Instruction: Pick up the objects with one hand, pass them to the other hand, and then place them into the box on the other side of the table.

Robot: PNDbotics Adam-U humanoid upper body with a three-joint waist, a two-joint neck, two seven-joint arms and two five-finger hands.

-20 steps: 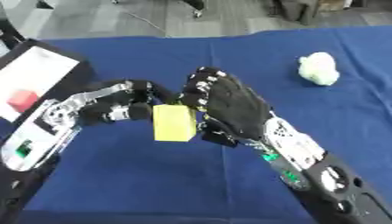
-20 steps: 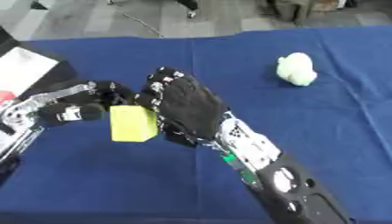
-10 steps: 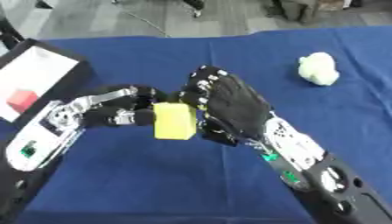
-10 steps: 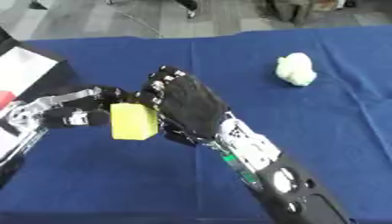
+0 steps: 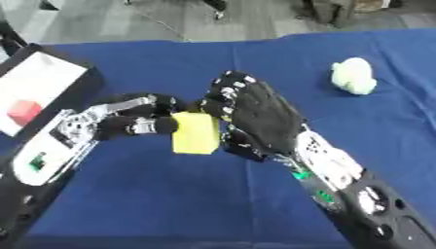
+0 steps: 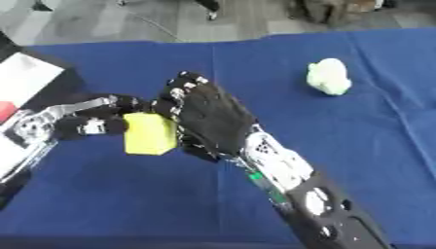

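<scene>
I had the yellow block (image 5: 195, 133) held above the blue table (image 5: 170, 204) between both hands — right hand (image 5: 255, 116) curled on its right side, left hand (image 5: 140, 119) pinching its left. The box (image 5: 38, 87) sat at the left edge.

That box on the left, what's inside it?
Inside the box lies one small red block on a white floor. The near part of the box is covered by the left hand and its arm, so anything there cannot be seen.
</scene>
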